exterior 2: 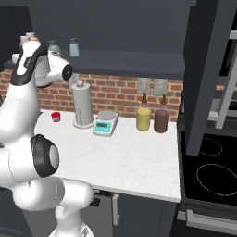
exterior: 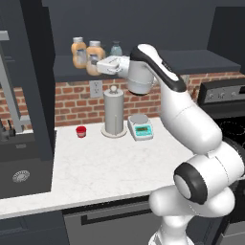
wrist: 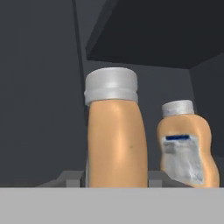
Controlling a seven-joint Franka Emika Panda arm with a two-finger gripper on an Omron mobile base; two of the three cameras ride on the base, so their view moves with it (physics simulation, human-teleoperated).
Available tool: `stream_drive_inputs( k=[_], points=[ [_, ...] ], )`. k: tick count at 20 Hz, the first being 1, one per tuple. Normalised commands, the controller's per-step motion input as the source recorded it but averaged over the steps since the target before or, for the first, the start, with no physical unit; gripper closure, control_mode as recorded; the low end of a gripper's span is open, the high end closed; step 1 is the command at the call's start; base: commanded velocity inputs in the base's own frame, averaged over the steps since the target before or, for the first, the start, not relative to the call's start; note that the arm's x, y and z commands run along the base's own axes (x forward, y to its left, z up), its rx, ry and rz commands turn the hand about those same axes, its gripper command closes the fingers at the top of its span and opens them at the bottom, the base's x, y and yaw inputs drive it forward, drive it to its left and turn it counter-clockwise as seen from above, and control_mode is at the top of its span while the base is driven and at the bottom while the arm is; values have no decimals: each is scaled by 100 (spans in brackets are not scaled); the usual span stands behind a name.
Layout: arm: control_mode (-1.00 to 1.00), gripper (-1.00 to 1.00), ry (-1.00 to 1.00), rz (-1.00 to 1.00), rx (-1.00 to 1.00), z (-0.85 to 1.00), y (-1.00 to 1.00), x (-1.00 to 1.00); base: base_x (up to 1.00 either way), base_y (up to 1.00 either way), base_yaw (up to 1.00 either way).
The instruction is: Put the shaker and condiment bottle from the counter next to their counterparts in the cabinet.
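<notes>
My gripper (exterior: 97,66) is raised to the dark cabinet's shelf (exterior: 201,60) and is shut on the orange condiment bottle (exterior: 94,56). In the hand view this bottle (wrist: 116,140) stands upright between my fingertips (wrist: 70,177), whitish cap on top. Its counterpart, a matching orange bottle (exterior: 79,51) with a pale label (wrist: 186,146), stands just beside it on the shelf. Two pale teal shakers (exterior 2: 54,46) (exterior 2: 74,46) with dark caps stand side by side further along the shelf; I cannot tell which one came from the counter. One shaker (exterior: 116,48) shows above my wrist.
On the white marbled counter (exterior: 110,167) stand a silver cylinder with a knob (exterior: 114,115), a small scale (exterior: 140,127) and a red cup (exterior: 81,131). A yellow-green bottle (exterior 2: 143,118) and a maroon bottle (exterior 2: 161,119) stand by the brick wall. The stove (exterior 2: 213,171) is right, a sink (exterior: 21,174) left.
</notes>
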Motion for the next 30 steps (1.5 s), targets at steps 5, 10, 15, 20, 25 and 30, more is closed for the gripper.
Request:
stream_drive_inputs(
  k=[5,10,15,20,25,30],
  points=[
    [-100,100,0,0,-4,0,19,51,0,0,0],
    [-100,100,0,0,0,-2,3,41,0,0,0],
    [-100,100,0,0,0,-13,1,32,0,0,0],
    [-100,100,0,0,0,-14,8,16,0,0,0],
    [-100,100,0,0,0,-10,9,7,0,0,0],
    [-100,-100,0,0,0,-36,18,0,0,0,0]
  ],
)
